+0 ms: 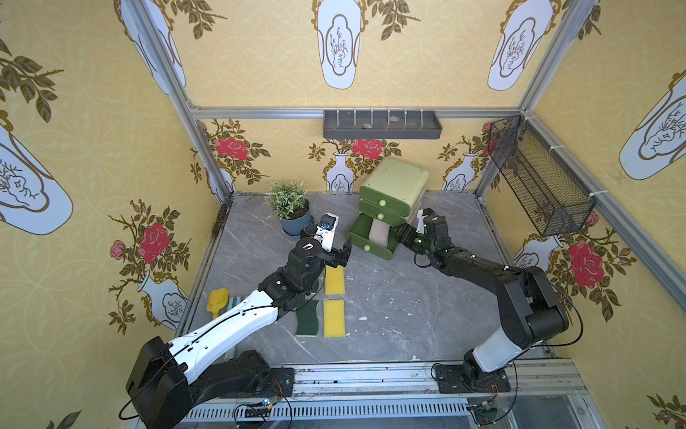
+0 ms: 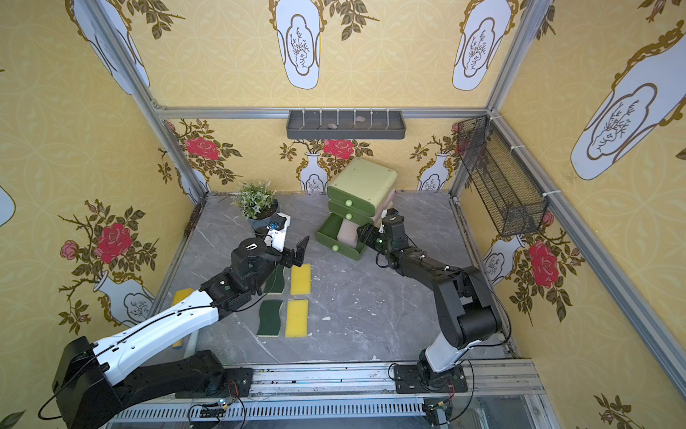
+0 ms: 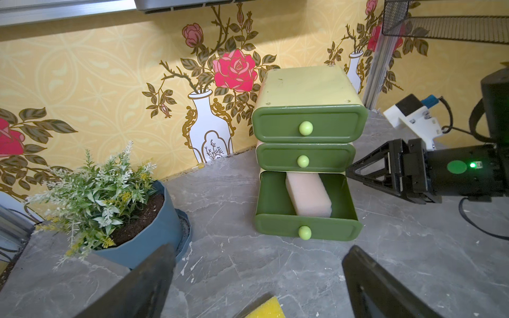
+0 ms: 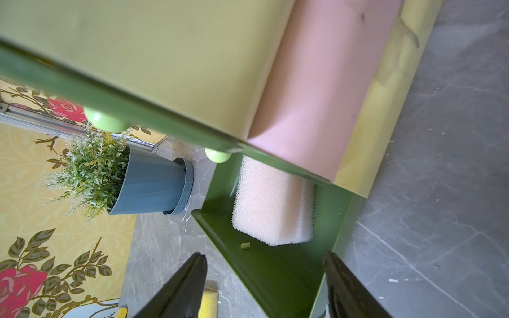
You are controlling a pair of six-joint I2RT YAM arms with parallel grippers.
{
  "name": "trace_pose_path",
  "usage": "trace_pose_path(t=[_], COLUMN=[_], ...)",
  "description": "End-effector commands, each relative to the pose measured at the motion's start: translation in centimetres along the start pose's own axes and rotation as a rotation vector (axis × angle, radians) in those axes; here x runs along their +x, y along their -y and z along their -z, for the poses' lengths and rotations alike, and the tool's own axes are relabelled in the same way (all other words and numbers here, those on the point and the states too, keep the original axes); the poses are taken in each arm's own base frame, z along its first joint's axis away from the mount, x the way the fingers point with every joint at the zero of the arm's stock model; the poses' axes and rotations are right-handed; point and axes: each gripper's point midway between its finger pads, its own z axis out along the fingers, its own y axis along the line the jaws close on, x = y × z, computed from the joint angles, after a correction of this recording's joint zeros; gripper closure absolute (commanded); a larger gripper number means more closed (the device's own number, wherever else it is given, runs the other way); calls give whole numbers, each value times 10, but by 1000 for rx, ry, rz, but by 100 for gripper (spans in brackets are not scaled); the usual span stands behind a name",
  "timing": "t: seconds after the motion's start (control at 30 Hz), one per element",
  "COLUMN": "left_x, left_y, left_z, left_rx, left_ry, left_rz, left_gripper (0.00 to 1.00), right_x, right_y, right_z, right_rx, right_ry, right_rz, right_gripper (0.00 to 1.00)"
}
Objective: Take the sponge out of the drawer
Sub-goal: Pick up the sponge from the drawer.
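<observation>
Sponge location: the pink sponge lies flat on the floor of the bottom drawer. The drawer stands open at the foot of the green cabinet on the bench.
Sponge relative to right pincer: the right pincer sits at the drawer's side wall. Contact with that wall cannot be determined. The sponge lies just ahead of the tips, apart from them, roughly centred between the two fingers in the right wrist view.
Sponge axis: the long axis runs from the back of the drawer to its front, slightly skewed. The near end points at the front panel, on the side closer to the right pincer. The far end is hidden under the middle drawer.
Right pincer state: spread, pinching nothing.
Left pincer state: the left pincer is spread wide and empty, over the bench in front of the drawer, well apart from the sponge.
Other items: scouring pads lie on the bench by the left arm, and a potted plant stands near the cabinet.
</observation>
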Motion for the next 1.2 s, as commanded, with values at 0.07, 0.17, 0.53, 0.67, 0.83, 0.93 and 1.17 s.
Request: trace_pose_path(t=[0.07, 0.17, 0.53, 0.67, 0.83, 0.93, 1.17], left_x=[-6, -9, -19, -21, -20, -19, -19], left_y=[0, 1, -5, -6, -7, -7, -8], left_z=[-1, -1, 7, 8, 8, 8, 7], left_rx=[0, 6, -11, -15, -23, -25, -32], left_ry=[27, 27, 46, 51, 51, 49, 49], left_rz=[-29, -28, -16, -20, -27, -32, -43], left_gripper=[0, 0, 0, 0, 0, 0, 0], right_x=[7, 14, 45, 56, 64, 69, 75], right_y=[-6, -9, -24, -29, -39, -43, -43], right_z=[-11, -17, -38, -44, -45, -45, -44], right_rx=[-14, -15, -15, -23, -46, -55, -44], right_ry=[-16, -32, -94, -124, -135, -143, -144], right_rz=[-15, -7, 22, 24, 36, 40, 26], right_gripper=[32, 33, 34, 34, 33, 32, 31])
